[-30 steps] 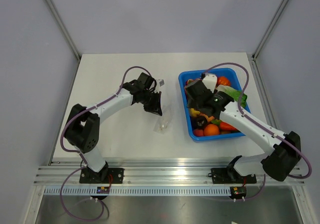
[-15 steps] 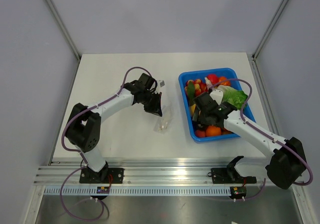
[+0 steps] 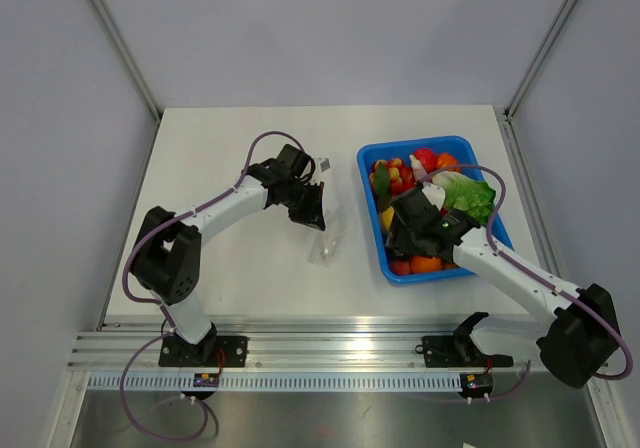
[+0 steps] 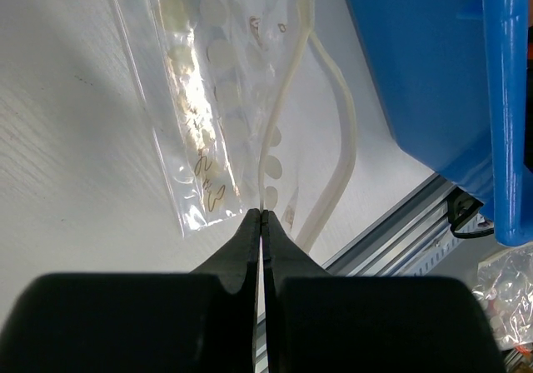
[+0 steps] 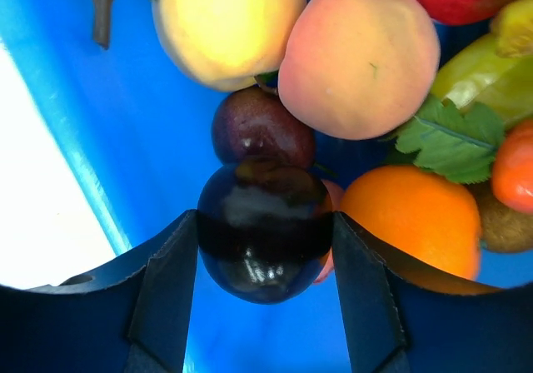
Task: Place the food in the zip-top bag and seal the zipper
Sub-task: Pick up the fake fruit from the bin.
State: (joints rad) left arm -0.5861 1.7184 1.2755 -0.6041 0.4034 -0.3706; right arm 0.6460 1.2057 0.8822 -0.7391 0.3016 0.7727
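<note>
Gripping plum with right gripper in tray; pinching bag mouth with left gripper, left of tray.

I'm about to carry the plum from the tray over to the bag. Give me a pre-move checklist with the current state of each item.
1. Right tool grips the dark plum, contact on both sides: ok.
2. Nothing else in the grip; the second plum sits behind, outside it: ok.
3. Dark plum lifted clear of the blue tray: cannot tell.
4. Left tool shut on one lip of the zip-top bag: ok.
5. Bag mouth parted, zipper strips apart: ok.
6. Mouth wide enough for the plum: cannot tell.
</note>
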